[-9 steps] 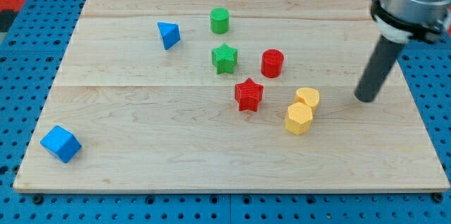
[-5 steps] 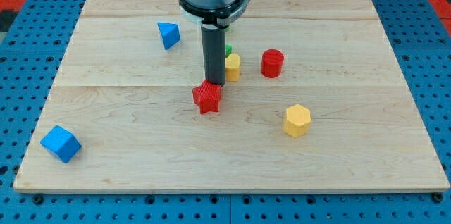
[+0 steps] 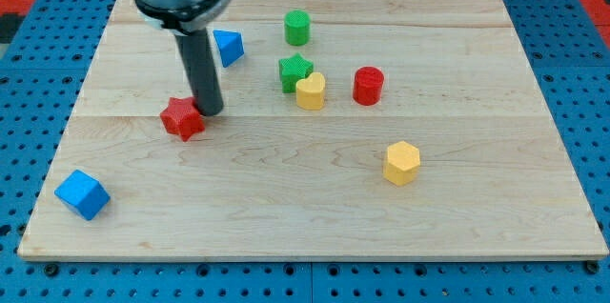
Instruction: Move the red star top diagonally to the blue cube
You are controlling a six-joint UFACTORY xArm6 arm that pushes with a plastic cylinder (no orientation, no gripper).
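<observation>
The red star [image 3: 182,118] lies on the wooden board [image 3: 315,198], left of centre. My tip [image 3: 210,111] touches its right side, just to the view's right of it. The blue cube [image 3: 82,194] sits near the board's bottom left corner, well below and left of the star. The rod rises from the tip toward the view's top left and covers part of the board behind it.
A blue triangular block [image 3: 228,47] lies just right of the rod. A green cylinder [image 3: 297,28], a green star [image 3: 295,72], a yellow heart-like block [image 3: 310,90] and a red cylinder [image 3: 368,85] cluster at centre. A yellow hexagonal block [image 3: 402,162] lies lower right.
My tip has moved from the board's right side across to the left, pushing the red star left with it. One yellow block has shifted up against the green star.
</observation>
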